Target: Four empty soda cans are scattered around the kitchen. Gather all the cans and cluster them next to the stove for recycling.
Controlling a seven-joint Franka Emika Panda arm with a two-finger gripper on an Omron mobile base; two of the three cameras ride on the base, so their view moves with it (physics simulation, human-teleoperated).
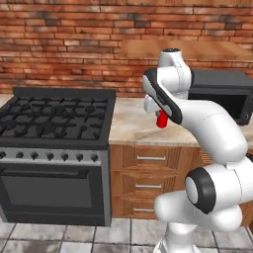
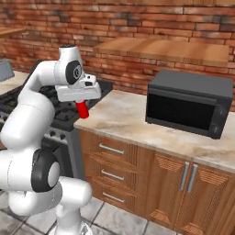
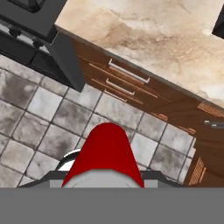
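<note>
My gripper (image 1: 160,113) is shut on a red soda can (image 1: 161,120), which hangs below the hand above the counter's front edge, just right of the stove. From the right side the soda can (image 2: 82,109) sticks down from the gripper (image 2: 81,102), over the corner where counter and range meet. Looking along the hand, the soda can (image 3: 105,153) is large and close, with floor tiles beneath it. The stove (image 1: 54,118) is a black gas range with grates and a row of knobs; its corner (image 3: 30,26) appears upper left in the hand view.
A beige stone counter (image 1: 131,128) runs right of the stove over wooden drawers (image 1: 148,170). A dark grey microwave (image 2: 188,103) stands on the counter (image 2: 124,117) to the right. A wooden shelf (image 2: 160,48) hangs on the brick wall. Grey floor tiles (image 3: 39,127) lie below.
</note>
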